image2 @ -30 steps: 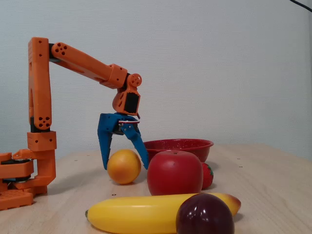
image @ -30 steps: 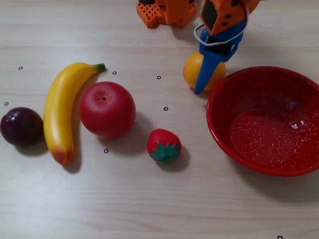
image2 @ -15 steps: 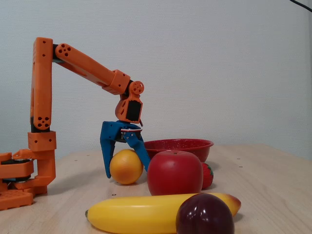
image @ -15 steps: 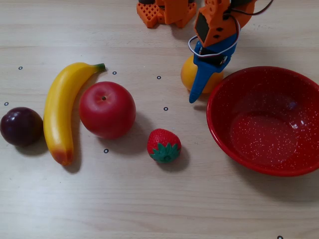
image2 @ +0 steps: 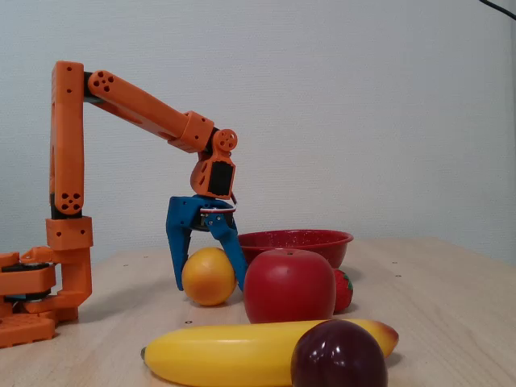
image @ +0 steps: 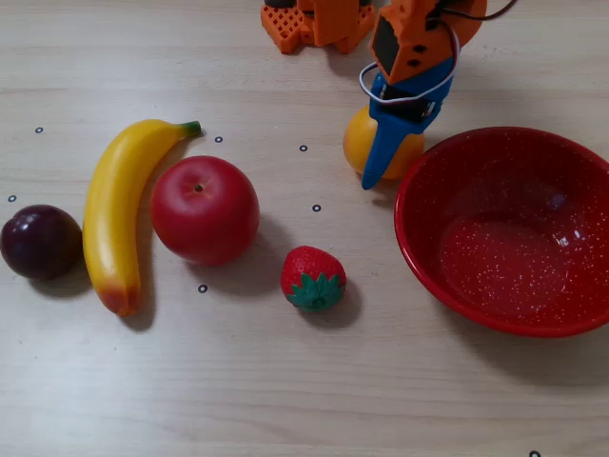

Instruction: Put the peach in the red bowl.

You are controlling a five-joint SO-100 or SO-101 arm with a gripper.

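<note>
While the peach [image2: 209, 276] sits on the table, the gripper [image2: 208, 282] straddles it.

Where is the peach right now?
In the overhead view the peach sits on the table just left of the red bowl, with the open pincer straddling it.

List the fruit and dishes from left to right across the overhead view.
plum → banana → apple → strawberry → peach → red bowl
</note>
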